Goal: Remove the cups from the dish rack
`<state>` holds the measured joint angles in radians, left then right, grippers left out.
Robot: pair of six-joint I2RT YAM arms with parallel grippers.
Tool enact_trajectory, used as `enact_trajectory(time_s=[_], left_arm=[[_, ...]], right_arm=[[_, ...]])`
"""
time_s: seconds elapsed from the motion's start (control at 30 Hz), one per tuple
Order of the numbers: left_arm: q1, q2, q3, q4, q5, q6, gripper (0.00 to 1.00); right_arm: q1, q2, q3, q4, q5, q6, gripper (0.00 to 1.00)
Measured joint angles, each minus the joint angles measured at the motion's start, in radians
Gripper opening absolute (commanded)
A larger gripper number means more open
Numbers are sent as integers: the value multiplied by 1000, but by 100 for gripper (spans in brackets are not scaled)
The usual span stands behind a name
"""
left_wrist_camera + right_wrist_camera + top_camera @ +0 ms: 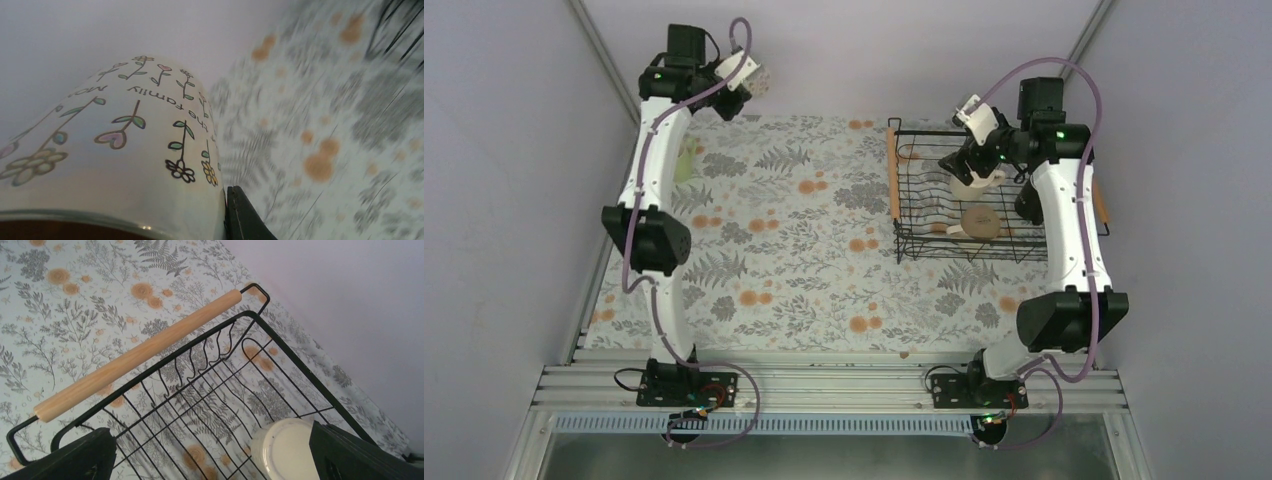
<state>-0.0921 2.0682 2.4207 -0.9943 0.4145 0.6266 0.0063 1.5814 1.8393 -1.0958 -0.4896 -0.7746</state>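
My left gripper (740, 84) is raised over the table's far left corner, shut on the patterned white cup (752, 73). In the left wrist view this cup (115, 145), printed with flowers and hearts, fills the left side, with one black finger (245, 217) pressed against its wall. The black wire dish rack (921, 133) stands at the far right. My right gripper (212, 460) hangs open above it, and a cream cup (285, 450), bottom up, sits below its right finger (360, 455). A beige cup (980, 222) lies near the rack's front. A pale green cup (686, 162) stands on the cloth beside the left arm.
A floral cloth (824, 260) covers the table. The rack's wooden bar handle (135, 355) runs along its left side, with another (1102, 205) on its right. Grey walls close in the back and both sides.
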Motion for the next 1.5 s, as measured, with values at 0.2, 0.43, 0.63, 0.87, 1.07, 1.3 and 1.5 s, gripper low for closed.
enact_trajectory(time_s=[0.2,0.43,0.63,0.87,1.07,1.3,1.5], left_arm=[[19,169,55,-141,-250,127,2],[24,187,59,-227,-385,254,2],[7,243,86,-296,-436,317,2],[-23,353,89,-359,-465,345,2],[-50,411,89,-391,-482,364,2],[-61,416,89,-387,-508,383,2],[-64,426,91,-386,-539,392,4]], right_arm=[[-1,-38,-47,-30,42,-45,100],[-2,-50,-95,-53,79,-71,100],[-2,-70,-105,-54,81,-73,100],[-2,-91,-136,-53,82,-74,100],[-2,-103,-184,-48,84,-75,100],[-3,-126,-237,-40,85,-86,100],[-3,-126,-237,-24,85,-90,100]])
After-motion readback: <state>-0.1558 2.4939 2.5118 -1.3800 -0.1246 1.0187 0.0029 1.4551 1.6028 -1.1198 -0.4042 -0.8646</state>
